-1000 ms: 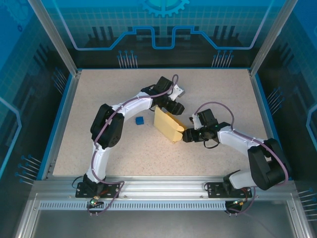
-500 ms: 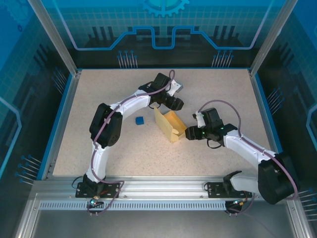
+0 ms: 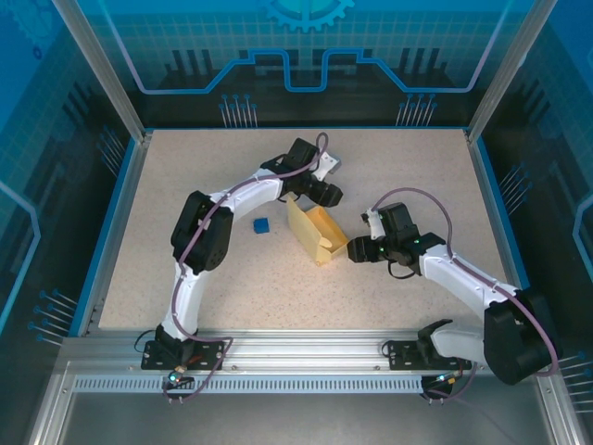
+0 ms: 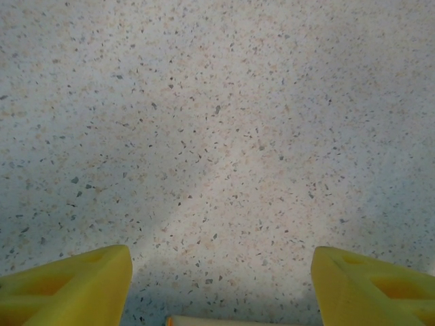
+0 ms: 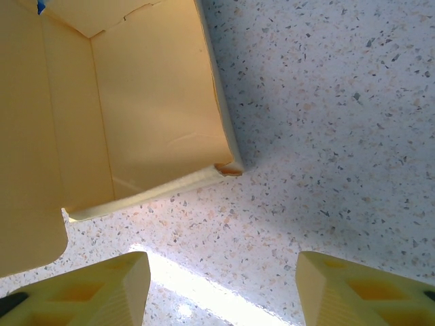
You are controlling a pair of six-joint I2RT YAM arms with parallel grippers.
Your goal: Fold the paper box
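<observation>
A small blue cube (image 3: 262,225) lies on the tabletop (image 3: 185,185) to the left of the work, apart from it and best left alone. Next to the right, the left fingers (image 4: 68,288) stand spread with nothing between them. They are poised at the far end of the paper box (image 3: 318,234), whose edge peeks in at the bottom of the left wrist view. The box sits mid-tabletop between the two arms, partly formed: its walls are up, its interior is open, and one broad flap hangs loose on its left side. At its near right corner the right fingers (image 5: 360,292) are likewise spread and empty, close to the corner but not touching it. To do this step well, I judge that one arm should steady a wall while the other pushes the loose flap slowly along its crease, since thin card buckles and slides readily. Count: one box, one cube, two arms.
</observation>
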